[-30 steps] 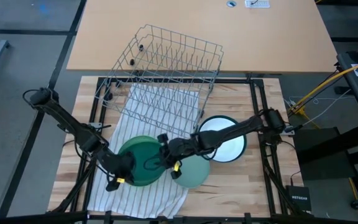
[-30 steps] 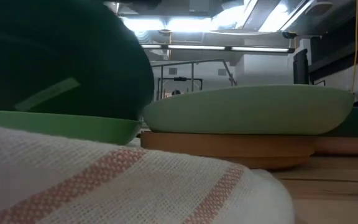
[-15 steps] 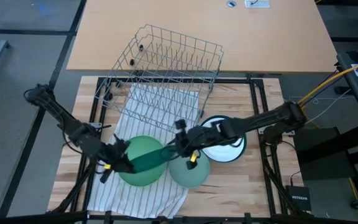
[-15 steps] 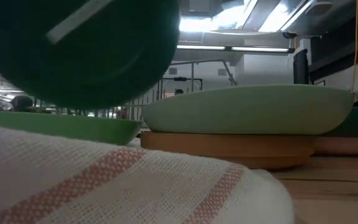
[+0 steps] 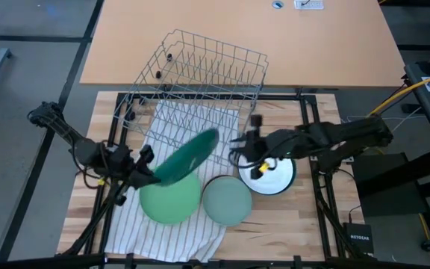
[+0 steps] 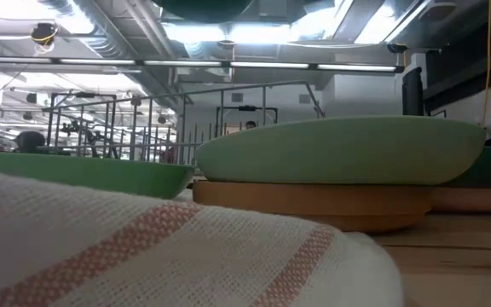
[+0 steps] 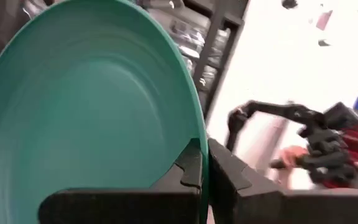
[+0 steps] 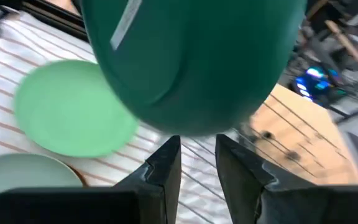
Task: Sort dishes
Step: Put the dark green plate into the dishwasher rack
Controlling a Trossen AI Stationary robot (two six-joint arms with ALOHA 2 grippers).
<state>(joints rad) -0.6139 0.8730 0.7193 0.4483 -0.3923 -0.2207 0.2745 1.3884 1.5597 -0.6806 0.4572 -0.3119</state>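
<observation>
Cloth, white with thin stripes, covers the near left part of the wooden table and runs back under the rack. On it lies the light green plate, flat. Just to its right the pale mint plate sits right side up on the brown plate, which shows only as a rim beneath it. Behind and to the right of these rests the white plate with dark rim, partly under the right arm.

The left gripper hangs above the cloth at the left, fingers closed on the rim of the dark green plate; in the left wrist view the plate's edge runs between the two dark fingers. The plate is lifted clear of the light green one and tilted steeply, its upper edge toward the rack. The right gripper is over the table's middle, just right of the lifted plate, its fingers a narrow gap apart with nothing between them; its wrist view looks at the plate's underside from close by.

Farther back stands the grey wire rack, tilted, straddling the seam between this table and the larger tan table behind.
</observation>
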